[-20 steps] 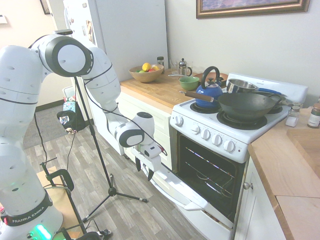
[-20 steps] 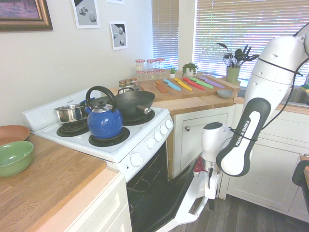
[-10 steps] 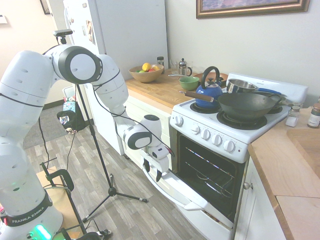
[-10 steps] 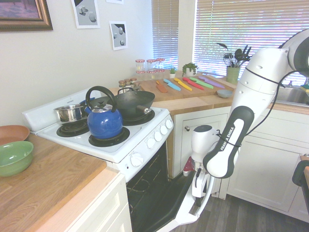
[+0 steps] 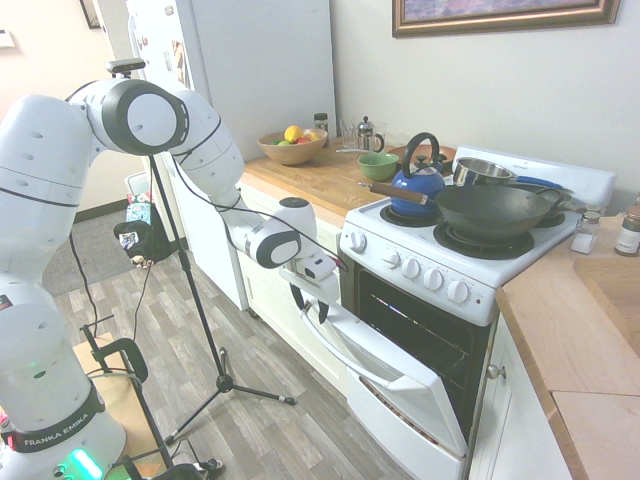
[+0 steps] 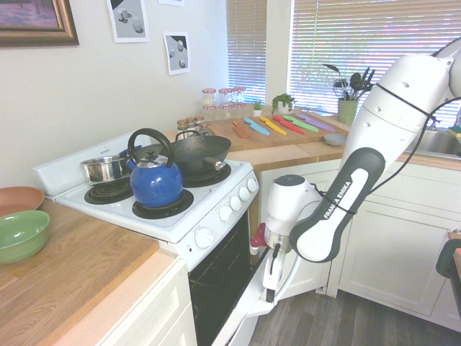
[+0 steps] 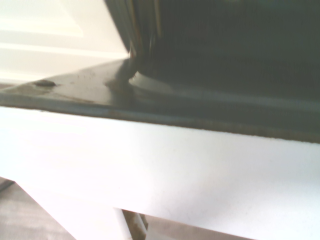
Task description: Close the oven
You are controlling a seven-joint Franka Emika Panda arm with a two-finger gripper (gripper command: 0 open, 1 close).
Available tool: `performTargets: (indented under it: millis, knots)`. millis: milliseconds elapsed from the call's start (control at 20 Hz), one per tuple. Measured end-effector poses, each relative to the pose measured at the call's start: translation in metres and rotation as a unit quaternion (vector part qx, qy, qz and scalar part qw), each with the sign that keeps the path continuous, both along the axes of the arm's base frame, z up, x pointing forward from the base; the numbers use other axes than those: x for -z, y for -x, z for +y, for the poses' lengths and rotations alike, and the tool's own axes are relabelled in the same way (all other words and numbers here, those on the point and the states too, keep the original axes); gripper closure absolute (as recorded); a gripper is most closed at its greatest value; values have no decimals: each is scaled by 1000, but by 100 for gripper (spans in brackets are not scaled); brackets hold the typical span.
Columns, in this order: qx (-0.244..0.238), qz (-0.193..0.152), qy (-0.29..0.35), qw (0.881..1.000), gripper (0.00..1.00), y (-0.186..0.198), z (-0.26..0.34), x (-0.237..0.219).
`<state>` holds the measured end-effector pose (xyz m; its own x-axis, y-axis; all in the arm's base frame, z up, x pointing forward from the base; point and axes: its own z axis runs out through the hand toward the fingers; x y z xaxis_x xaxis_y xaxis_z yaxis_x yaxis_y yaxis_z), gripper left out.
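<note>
The oven (image 5: 488,240) stands between two stretches of counter (image 5: 340,178), its door (image 5: 400,370) partly open — tilted outward, rack showing inside; the tool (image 5: 312,306) is at the door's upper edge by the bar handle (image 5: 352,362), its fingertips apart; on top sit a blue kettle (image 5: 418,184) and a dark wok (image 5: 492,212).

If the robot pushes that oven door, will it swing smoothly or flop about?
The oven door looks like a stiff panel, so probably no flopping. It leans outward, partly open, apparently hinged low, so it would likely swing upward. Being wide, it may feel fairly heavy.
</note>
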<state>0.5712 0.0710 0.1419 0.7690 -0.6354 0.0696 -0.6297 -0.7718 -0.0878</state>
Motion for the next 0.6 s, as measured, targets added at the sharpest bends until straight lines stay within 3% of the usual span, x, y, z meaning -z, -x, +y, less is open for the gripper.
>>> performTargets:
  millis: [400,600]
  knots:
    - [5,-25,8,1000,0,-56,13,-31]
    - [-10,-28,-1,1000,0,-72,50,-26]
